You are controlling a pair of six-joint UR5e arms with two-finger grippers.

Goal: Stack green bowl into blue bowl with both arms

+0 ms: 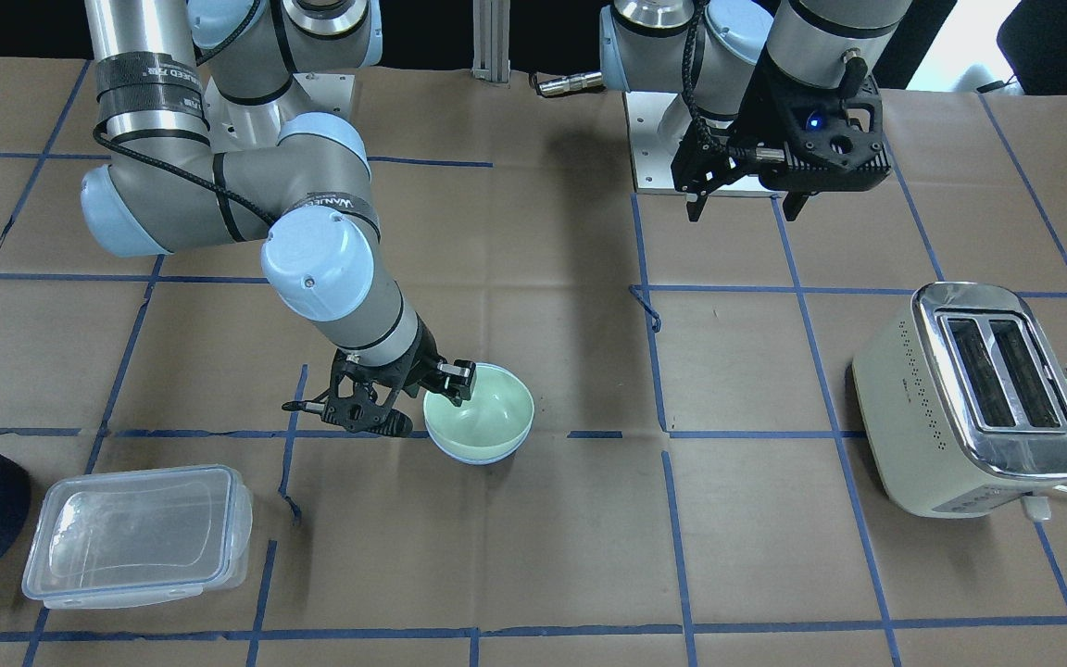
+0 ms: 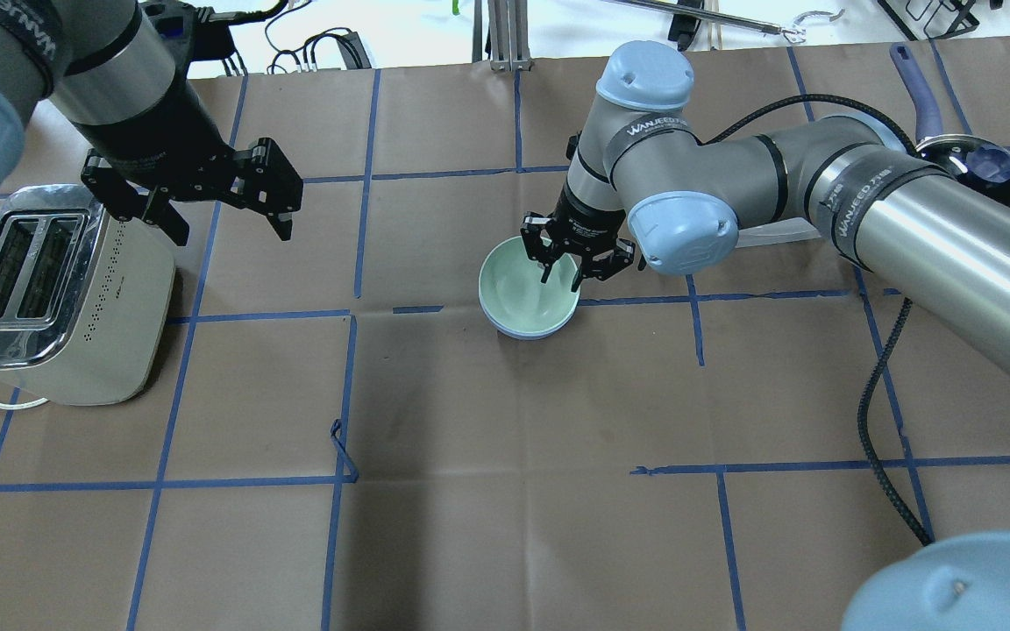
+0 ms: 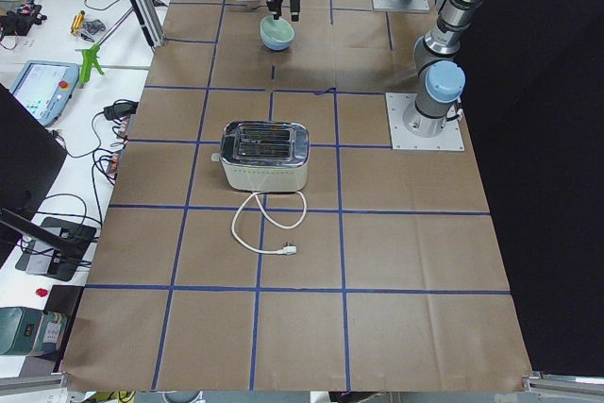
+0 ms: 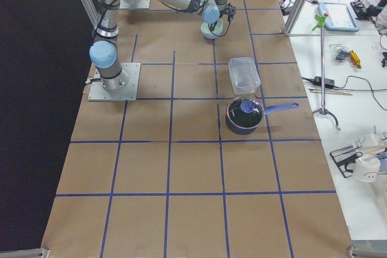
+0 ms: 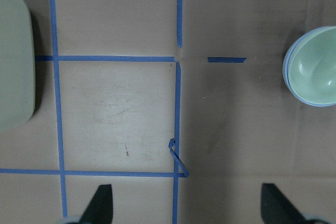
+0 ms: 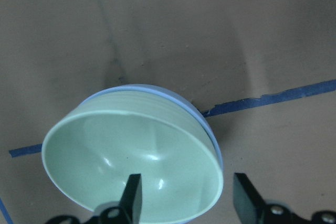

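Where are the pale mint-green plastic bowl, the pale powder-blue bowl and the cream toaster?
pale mint-green plastic bowl (image 1: 494, 409): front-facing view, inner floor.
pale powder-blue bowl (image 1: 476, 456): front-facing view, near outer wall.
cream toaster (image 1: 899, 417): front-facing view, cream side wall.

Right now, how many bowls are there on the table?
2. The green bowl sits nested inside the blue bowl, near the middle of the table; the right gripper straddles the rim. I see no other bowl in any view.
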